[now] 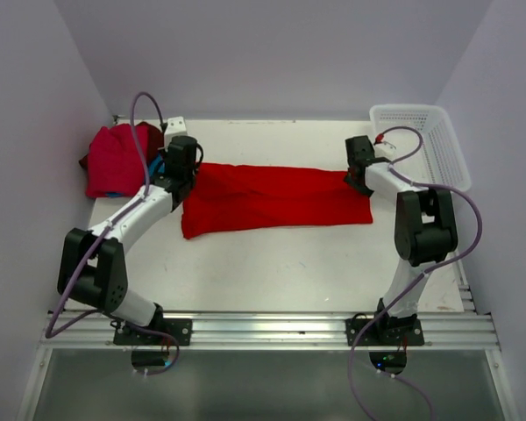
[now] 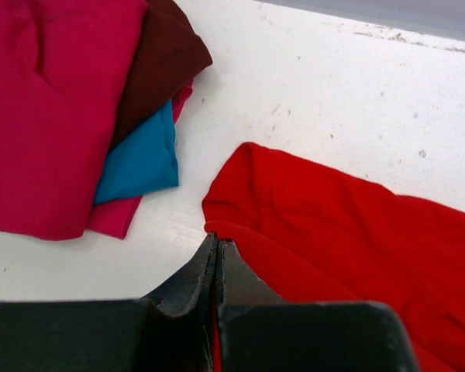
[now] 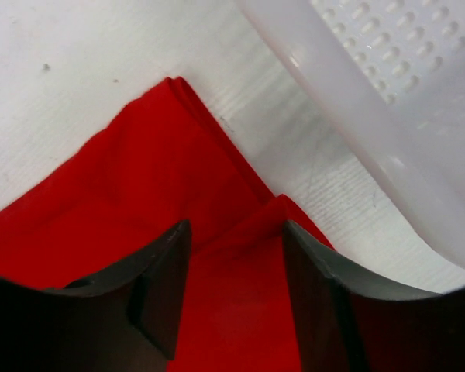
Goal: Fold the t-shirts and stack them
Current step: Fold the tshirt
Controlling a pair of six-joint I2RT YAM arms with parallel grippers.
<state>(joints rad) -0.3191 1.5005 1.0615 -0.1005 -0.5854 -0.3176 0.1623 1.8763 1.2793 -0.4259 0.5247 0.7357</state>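
Note:
A large bright red t-shirt lies folded into a long strip across the middle of the table. My left gripper is above its left end, shut on nothing, with red cloth showing in the slit between the jaws. My right gripper is over the strip's right end; it is open, and a raised fold of the red cloth lies between its fingers. Folded t-shirts are stacked at the back left: a red one, a dark maroon one and a teal-blue one.
A white plastic mesh basket stands at the back right, its wall close beside the right gripper. Purple-grey walls enclose the table on the left, back and right. The arms' bases sit on a rail at the near edge.

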